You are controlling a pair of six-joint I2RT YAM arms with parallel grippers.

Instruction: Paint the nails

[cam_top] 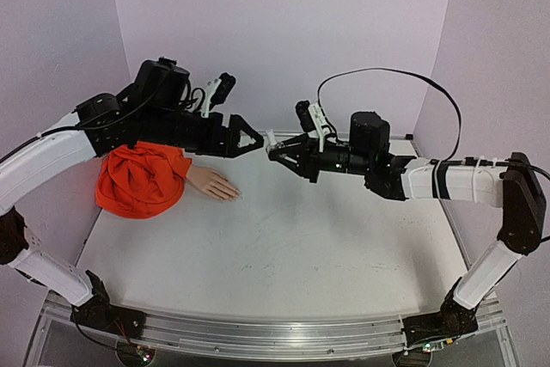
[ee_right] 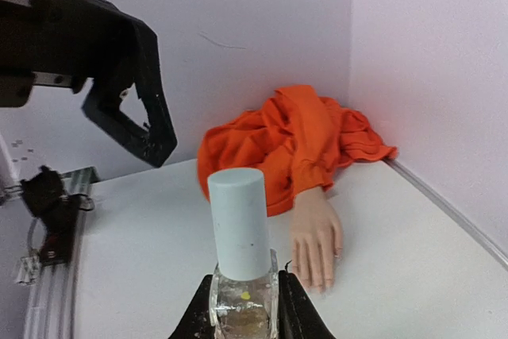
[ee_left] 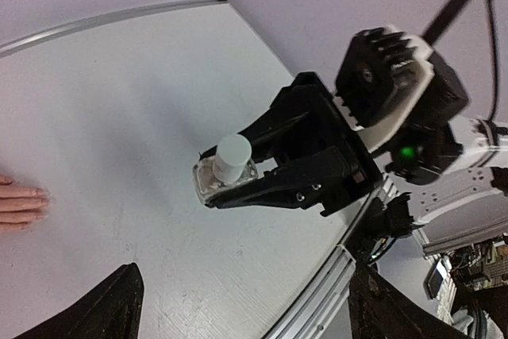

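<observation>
The pale peach mannequin hand (cam_top: 213,184) lies palm down at the table's left, its wrist in a bunched orange sleeve (cam_top: 142,180). Its tiny nails (ee_right: 317,278) show in the right wrist view, too small to tell their colour. My right gripper (ee_right: 244,315) is shut on a small clear bottle (ee_right: 240,303) with a white cap (ee_right: 238,224), held in the air above the table's middle (cam_top: 272,139). My left gripper (ee_left: 244,269) is open and empty, its fingers wide apart, facing the bottle's cap (ee_left: 232,156) at a short distance. One left finger (ee_right: 155,129) shows in the right wrist view.
The white table (cam_top: 284,247) has pale purple walls behind and on both sides. An aluminium rail (cam_top: 258,333) runs along the near edge. The sleeve lies against the left wall, in the back corner.
</observation>
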